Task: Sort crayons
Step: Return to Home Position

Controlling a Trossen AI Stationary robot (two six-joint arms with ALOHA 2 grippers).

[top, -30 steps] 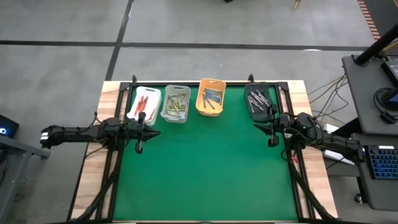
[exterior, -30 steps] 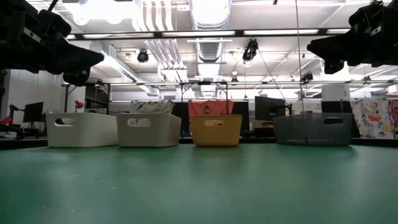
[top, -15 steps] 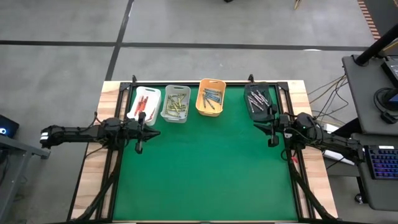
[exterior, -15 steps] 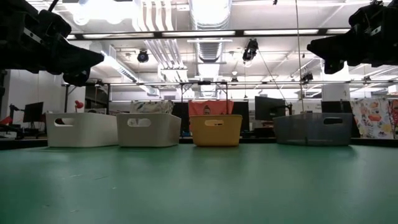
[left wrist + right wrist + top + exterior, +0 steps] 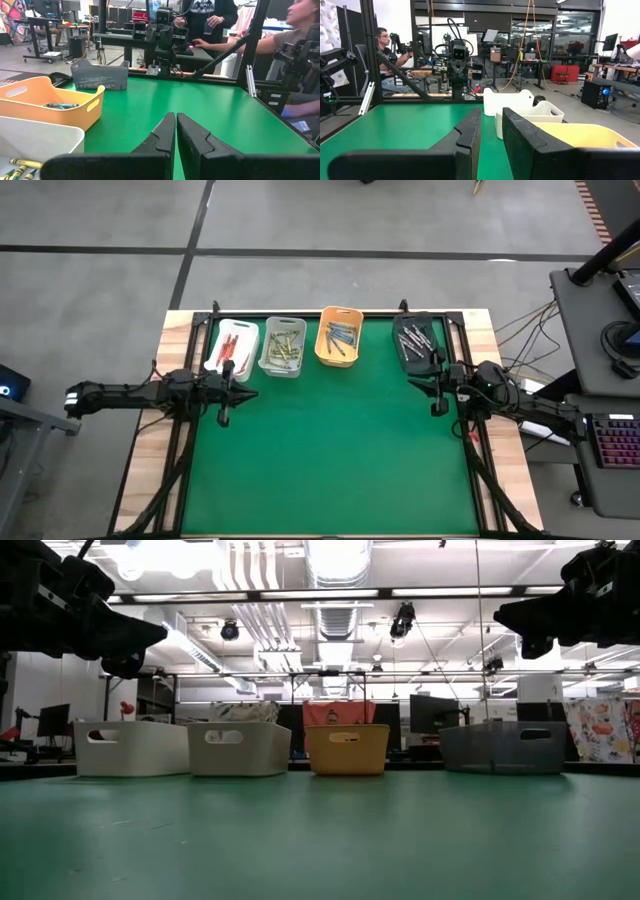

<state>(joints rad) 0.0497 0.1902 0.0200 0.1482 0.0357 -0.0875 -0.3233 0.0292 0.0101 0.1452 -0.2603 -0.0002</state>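
Nothing moved, left gripper (image 5: 175,117) together, right gripper (image 5: 491,113) slightly apart, crayons (image 5: 283,348) hidden behind bins (image 5: 346,750) at table level.

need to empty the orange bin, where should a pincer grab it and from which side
Probably grip the orange bin by the thin upright wall of its near short end, above the handle slot, coming straight down: one finger inside, one outside. Its top is open and its crayons lie low, leaving that rim free.

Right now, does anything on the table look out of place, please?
Nothing odd: white bin, grey bin, orange bin, black bin all upright, crayons inside; left gripper and right gripper wait at the sides.
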